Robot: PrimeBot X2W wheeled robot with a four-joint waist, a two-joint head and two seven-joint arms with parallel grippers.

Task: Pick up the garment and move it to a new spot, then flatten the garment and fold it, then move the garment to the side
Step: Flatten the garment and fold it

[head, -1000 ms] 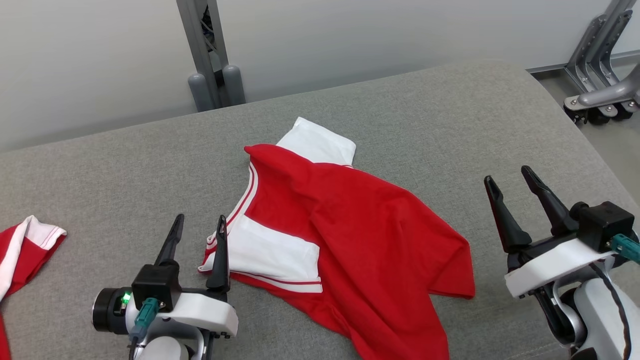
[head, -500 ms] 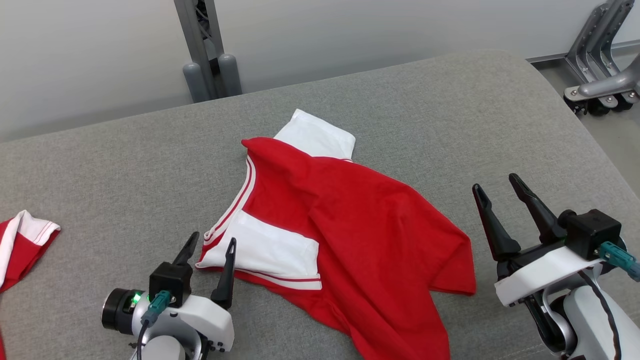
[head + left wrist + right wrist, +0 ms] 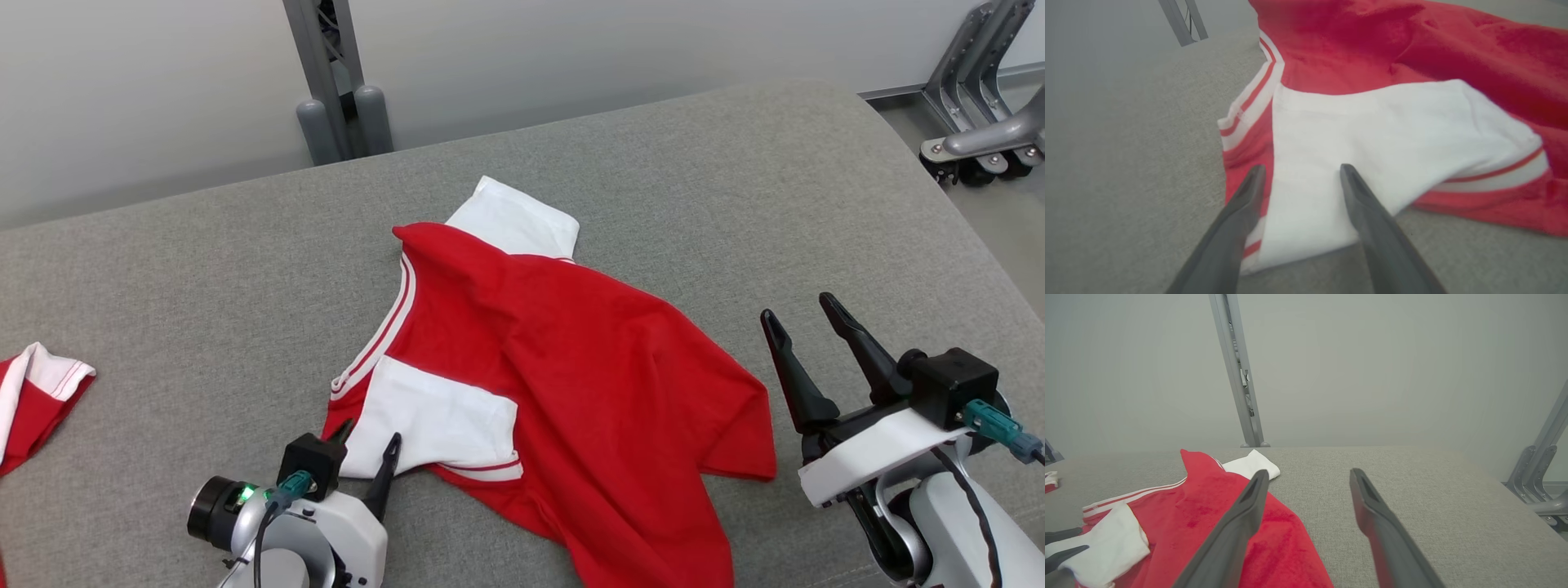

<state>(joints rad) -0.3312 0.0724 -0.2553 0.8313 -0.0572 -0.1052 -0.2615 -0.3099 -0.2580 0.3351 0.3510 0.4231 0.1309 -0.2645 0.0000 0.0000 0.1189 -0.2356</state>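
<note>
The garment [image 3: 571,384] is a red shirt with white, red-striped sleeves, lying crumpled in the middle of the grey table [image 3: 735,204]. My left gripper [image 3: 371,435] is open and low at the shirt's near-left corner. In the left wrist view its fingers [image 3: 1301,167] straddle the white sleeve [image 3: 1372,139], tips over the cloth, not closed on it. My right gripper [image 3: 797,307] hovers open just right of the shirt's red hem, holding nothing. From the right wrist view, the right gripper [image 3: 1309,471] points past the garment [image 3: 1208,506] across bare table.
Another red and white cloth [image 3: 33,392] lies at the table's left edge. A grey metal post [image 3: 326,82] stands behind the table. Grey stand legs [image 3: 980,122] sit on the floor beyond the table's right edge.
My left gripper has come down and to the right onto the near white sleeve, whose near edge has shifted a little. The right gripper drifted slightly left. The head view has shifted slightly.
</note>
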